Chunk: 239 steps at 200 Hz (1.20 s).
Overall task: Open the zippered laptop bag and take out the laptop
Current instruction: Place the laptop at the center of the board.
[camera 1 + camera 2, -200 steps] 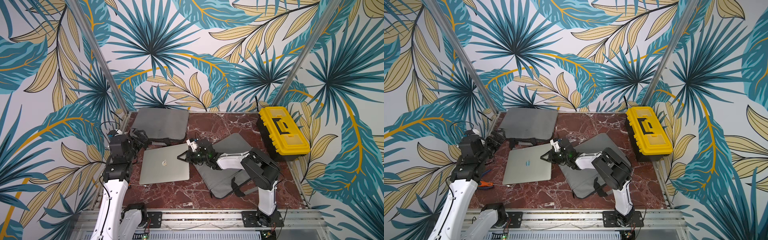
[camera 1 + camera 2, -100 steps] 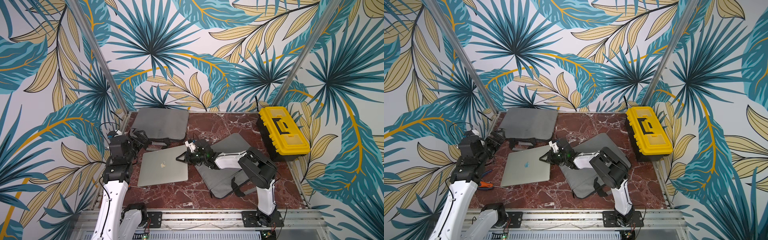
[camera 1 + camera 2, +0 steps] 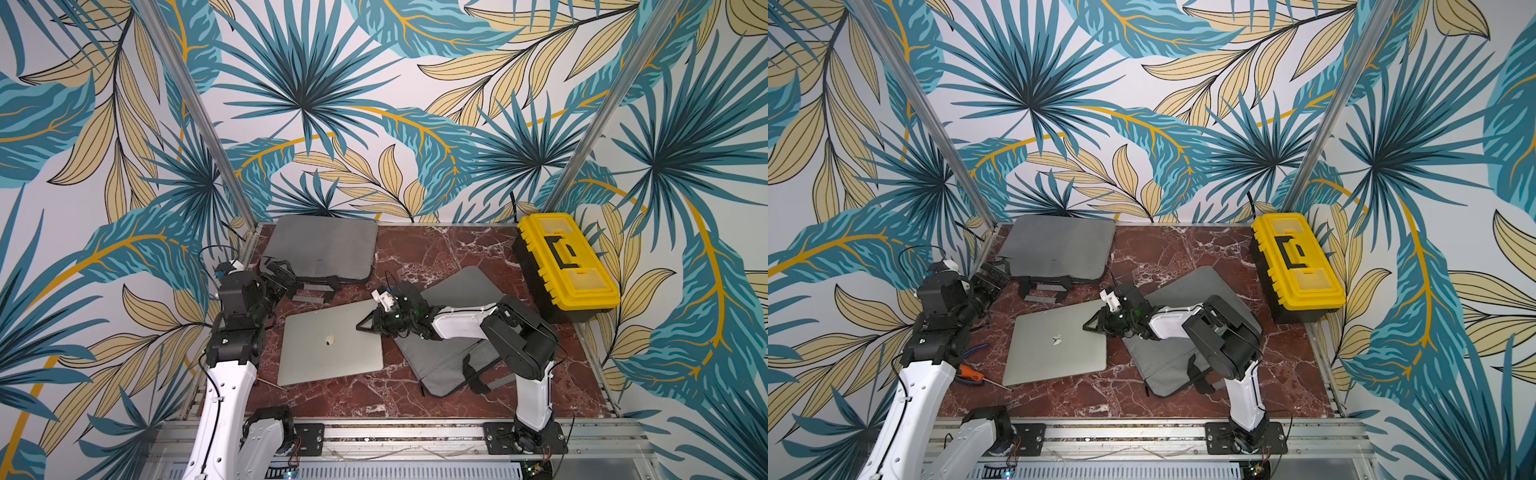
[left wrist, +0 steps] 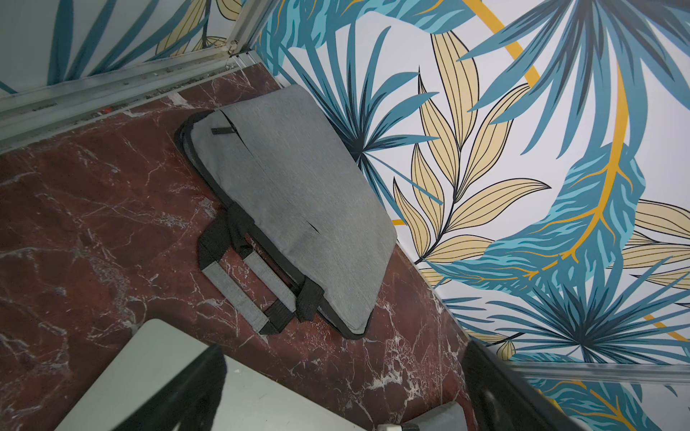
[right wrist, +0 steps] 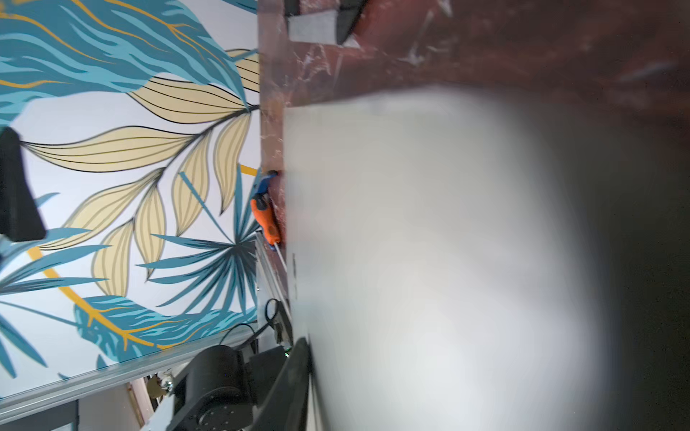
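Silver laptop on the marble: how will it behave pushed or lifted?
The laptop is a closed flat slab, so probably stiff, nothing to flop or roll. Its smooth lid on the polished table suggests it slides readily when pushed. If laid flat, its thin edge would be hard to pinch and likely slippery.

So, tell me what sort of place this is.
Probably a staged robot-recording booth: leaf-print wallpaper panels on aluminium posts, a red marble-look tabletop, and two white-and-black robot arms bolted to a metal rail.

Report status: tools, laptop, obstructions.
Left tool open, near rear bag. Right tool at laptop edge, grip unclear. Laptop out, on table. Screwdriver beside it.
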{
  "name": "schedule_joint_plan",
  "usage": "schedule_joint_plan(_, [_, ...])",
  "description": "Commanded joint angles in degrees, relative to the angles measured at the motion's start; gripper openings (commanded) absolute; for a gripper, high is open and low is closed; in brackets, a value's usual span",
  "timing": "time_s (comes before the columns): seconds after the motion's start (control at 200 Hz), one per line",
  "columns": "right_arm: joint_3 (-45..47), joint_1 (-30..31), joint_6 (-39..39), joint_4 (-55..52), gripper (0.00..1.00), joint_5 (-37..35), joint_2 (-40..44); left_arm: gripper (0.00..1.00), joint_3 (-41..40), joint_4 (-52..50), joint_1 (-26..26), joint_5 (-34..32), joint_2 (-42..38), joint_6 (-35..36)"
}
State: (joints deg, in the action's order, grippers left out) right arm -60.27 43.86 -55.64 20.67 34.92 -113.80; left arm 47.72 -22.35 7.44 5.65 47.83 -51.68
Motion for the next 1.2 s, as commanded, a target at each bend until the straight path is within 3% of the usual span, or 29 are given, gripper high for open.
schedule_joint_plan(0.0, [1.62, 0.67, 4.51, -7.49, 0.36, -2.73, -0.17, 1.0, -1.53, 1.55, 0.65, 0.54, 0.04, -0.17])
schedule_joint_plan(0.26, [1.91, 0.69, 4.8, -9.72, 0.53, -4.68, 0.63, 1.0, -2.11, 1.71, 0.72, 0.65, -0.11, -0.26])
schedule_joint_plan(0.556, [0.32, 0.53, 8.36, -22.12, 0.76, -13.11, 3.46, 1.0, -2.63, 2.23, 0.66, 0.72, 0.22, -0.44])
schedule_joint_plan(0.991, [-5.94, -2.28, 17.13, -42.27, 0.84, -24.33, 7.36, 1.0, -3.08, 2.22, 0.66, 1.62, 0.33, -0.4])
schedule_joint_plan(1.192, [-9.59, -3.22, 20.21, -49.93, 0.86, -28.14, 12.04, 1.0, -2.66, 2.68, 0.53, 8.52, 2.74, 0.4])
